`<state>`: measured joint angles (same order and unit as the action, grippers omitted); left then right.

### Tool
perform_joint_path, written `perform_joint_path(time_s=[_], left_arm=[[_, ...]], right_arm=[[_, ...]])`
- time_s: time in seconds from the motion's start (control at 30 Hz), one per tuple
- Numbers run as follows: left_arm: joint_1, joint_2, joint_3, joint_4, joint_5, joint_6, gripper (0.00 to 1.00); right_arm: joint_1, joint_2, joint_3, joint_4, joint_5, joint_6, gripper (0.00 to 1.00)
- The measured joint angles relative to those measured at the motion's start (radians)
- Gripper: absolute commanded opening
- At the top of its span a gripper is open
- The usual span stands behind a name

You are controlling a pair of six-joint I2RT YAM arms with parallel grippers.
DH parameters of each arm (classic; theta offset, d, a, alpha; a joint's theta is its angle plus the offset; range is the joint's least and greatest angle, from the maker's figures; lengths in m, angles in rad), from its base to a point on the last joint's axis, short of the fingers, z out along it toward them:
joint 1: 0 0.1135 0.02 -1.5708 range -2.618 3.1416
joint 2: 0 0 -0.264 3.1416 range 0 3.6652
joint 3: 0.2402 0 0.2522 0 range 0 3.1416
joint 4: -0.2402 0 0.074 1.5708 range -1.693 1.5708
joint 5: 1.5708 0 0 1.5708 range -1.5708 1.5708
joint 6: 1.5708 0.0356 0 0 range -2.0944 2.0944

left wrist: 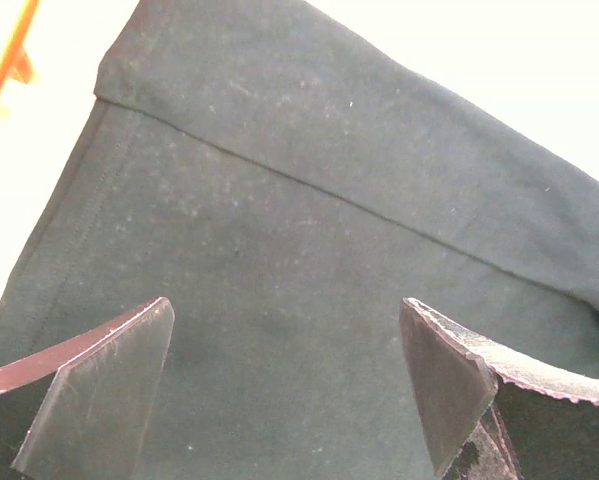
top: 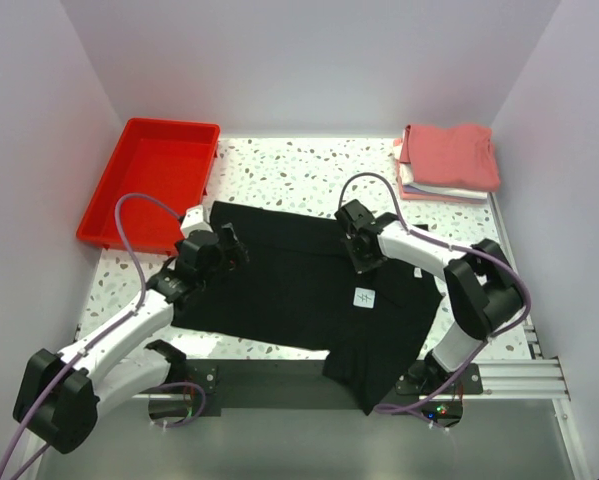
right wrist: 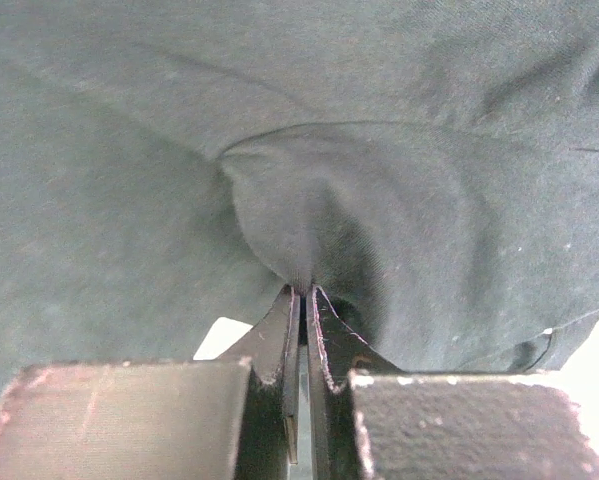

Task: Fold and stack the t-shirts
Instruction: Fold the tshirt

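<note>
A black t-shirt [top: 299, 285] with a small white neck label [top: 366, 297] lies spread on the table, one part hanging over the near edge. My left gripper [top: 222, 250] is open just above its left part [left wrist: 279, 290], its fingers [left wrist: 109, 380] wide apart with nothing between them. My right gripper [top: 362, 250] is shut on a pinched fold of the black cloth [right wrist: 309, 240] near the shirt's upper middle. A stack of folded shirts [top: 447, 162], salmon-red on top with white and pale pink below, sits at the back right.
A red plastic tray [top: 154, 180] stands at the back left, next to the shirt's far left corner; its orange-red edge [left wrist: 4, 70] shows in the left wrist view. White walls close in the speckled table [top: 299, 170] on three sides.
</note>
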<state>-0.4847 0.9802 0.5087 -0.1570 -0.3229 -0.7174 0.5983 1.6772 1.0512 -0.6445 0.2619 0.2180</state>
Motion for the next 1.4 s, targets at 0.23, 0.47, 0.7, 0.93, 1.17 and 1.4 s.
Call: perform_joint_path(time_s=[0.23,0.47,0.7,0.93,1.17,1.4], left_arm=[[0.0,-0.1,0.006,-0.006,-0.044,-0.024,1.0],[0.0,-0.081,0.059,-0.079,-0.095,-0.05,1.0],[0.0,-0.082,0.087,-0.103,-0.105,-0.037,1.0],[0.0,-0.175,0.052,-0.053,-0.075,-0.003,1.0],[0.0,-0.168,0.05,-0.085,-0.138,-0.061,1.0],[0.0,-0.153,0.051,-0.113,-0.179,-0.079,1.0]], right_arm=[[0.0,-0.084,0.0,-0.014,-0.079,0.0,0.0],[0.0,-0.092,0.0,-0.019,-0.183,0.0,0.01],[0.002,-0.093,0.0,-0.019,-0.242,0.005,0.02],[0.014,-0.096,-0.006,0.009,-0.311,0.023,0.07],[0.023,-0.094,-0.006,0.013,-0.301,0.053,0.48],[0.024,-0.097,-0.002,0.002,-0.218,0.07,0.75]])
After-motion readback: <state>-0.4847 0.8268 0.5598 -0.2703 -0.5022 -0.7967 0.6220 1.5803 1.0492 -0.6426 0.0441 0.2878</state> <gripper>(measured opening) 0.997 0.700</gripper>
